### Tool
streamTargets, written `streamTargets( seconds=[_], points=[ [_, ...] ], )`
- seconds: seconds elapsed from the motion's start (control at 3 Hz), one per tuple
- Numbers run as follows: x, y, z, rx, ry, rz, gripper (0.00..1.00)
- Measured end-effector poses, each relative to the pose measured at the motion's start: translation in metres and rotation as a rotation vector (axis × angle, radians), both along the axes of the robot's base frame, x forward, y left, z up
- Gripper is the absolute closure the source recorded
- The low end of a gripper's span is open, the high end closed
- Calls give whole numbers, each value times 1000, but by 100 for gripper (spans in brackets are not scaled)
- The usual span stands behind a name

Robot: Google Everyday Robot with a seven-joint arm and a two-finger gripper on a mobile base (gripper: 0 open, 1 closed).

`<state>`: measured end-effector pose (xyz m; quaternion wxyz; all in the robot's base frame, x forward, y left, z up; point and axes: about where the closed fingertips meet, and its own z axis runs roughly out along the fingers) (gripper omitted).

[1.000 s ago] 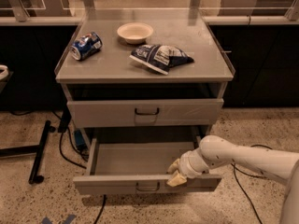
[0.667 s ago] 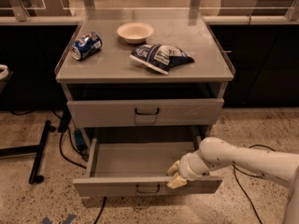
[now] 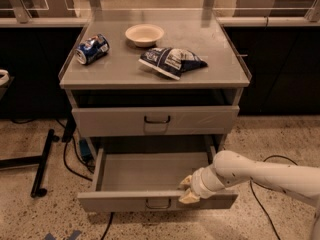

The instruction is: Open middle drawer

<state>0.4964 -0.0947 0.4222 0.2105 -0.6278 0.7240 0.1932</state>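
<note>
The middle drawer [image 3: 125,202] is a wide, shallow grey drawer. It stands pulled well out of the cabinet, its inside bare, with a small dark loop handle [image 3: 158,203] at the centre of its front panel. My gripper [image 3: 188,189] is at the top edge of that front panel, just right of the handle. Its beige fingers [image 3: 186,181] are apart, one over the drawer's inside and one over the panel, and hold nothing. My white arm reaches in from the lower right.
The drawer above [image 3: 110,121] is closed. On the cabinet top [image 3: 225,69] lie a blue can [image 3: 92,49], a white bowl [image 3: 144,34] and a dark chip bag [image 3: 171,61]. A black stand leg [image 3: 42,164] and cables [image 3: 70,156] lie on the floor to the left.
The middle drawer's front has come out very slightly further, with the gripper staying at its top edge. Nothing else has moved.
</note>
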Motion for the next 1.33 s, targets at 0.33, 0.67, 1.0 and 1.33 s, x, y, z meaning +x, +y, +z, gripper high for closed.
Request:
streamTargets(
  seconds=[0.33,0.67,1.0,1.33],
  points=[
    [1,-2,0,0,0,0,37],
    [-19,6,10,-7,-9,43,13],
    [-37,12,19,-15,-14,80,0],
    [-49,16,26,-24,-16,105,0]
  ],
)
